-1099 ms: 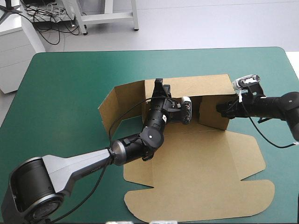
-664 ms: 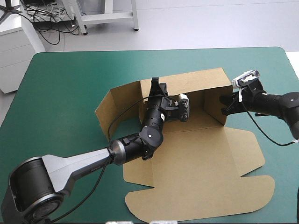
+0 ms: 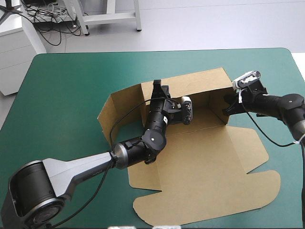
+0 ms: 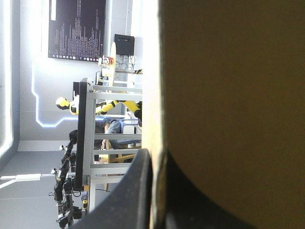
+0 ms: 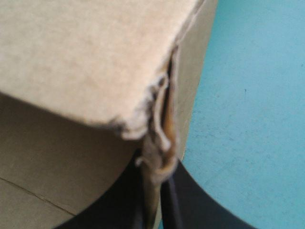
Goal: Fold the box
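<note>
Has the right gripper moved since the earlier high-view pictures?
Yes. The right gripper, shut on the right wall of the box, has shifted a little toward the far edge of the table, taking that wall with it.

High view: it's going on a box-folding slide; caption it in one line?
Left gripper pinches the box by its back wall, right gripper by its side wall; lid flat on the table.

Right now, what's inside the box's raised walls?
The left gripper reaches in over the box floor, pinching the far wall. Floor beneath its arm is hidden.
</note>
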`<state>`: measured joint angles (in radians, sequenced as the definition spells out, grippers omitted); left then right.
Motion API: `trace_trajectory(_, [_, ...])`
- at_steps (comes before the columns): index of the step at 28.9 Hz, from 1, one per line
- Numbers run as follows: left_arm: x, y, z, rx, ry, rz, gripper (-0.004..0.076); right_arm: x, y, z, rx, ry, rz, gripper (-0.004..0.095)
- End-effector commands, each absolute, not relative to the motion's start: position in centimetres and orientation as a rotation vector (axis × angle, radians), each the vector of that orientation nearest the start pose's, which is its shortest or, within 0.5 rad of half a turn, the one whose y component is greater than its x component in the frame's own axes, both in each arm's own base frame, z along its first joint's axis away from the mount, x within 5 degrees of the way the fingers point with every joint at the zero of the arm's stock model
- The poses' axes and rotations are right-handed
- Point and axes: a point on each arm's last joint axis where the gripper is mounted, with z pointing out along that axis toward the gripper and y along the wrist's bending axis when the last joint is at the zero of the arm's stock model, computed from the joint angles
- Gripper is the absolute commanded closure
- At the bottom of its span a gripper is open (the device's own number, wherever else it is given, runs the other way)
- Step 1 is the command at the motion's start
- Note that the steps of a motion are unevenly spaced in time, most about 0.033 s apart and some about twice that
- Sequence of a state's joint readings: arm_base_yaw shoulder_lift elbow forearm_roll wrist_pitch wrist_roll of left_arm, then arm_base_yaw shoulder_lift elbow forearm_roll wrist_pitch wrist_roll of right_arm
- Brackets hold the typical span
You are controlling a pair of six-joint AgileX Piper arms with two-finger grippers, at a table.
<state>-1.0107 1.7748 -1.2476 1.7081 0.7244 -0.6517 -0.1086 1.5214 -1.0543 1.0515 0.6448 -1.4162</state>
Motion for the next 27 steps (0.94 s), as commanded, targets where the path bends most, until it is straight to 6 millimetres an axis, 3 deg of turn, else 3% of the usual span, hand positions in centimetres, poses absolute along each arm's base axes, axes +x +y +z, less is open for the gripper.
trace_trajectory(1, [25.4,-30.8,31.2,1.310,1.191,0.707,0.0721,31.9,2.2,30.3,-0.686,2.045,0.369,0.0908])
trace_trajectory(4, [25.4,-30.8,31.2,1.310,1.191,0.707,0.0612,31.9,2.0,30.2,-0.652,2.069,0.371,0.0908])
trace_trajectory(8, [25.4,-30.8,31.2,1.293,1.206,0.689,0.0373,32.0,2.2,30.1,-0.634,2.083,0.347,0.0908])
trace_trajectory(12, [25.3,-30.9,31.1,1.285,1.219,0.640,0.0213,32.2,4.1,29.6,-0.684,2.103,0.276,0.0908])
trace_trajectory(20, [23.5,-32.1,31.4,1.307,1.177,0.598,0.0225,33.6,5.6,29.7,-0.501,2.133,0.212,0.0908])
trace_trajectory(27, [19.8,-31.9,35.1,1.193,1.127,0.602,0.0316,34.6,5.0,30.8,-0.412,2.186,0.159,0.0908])
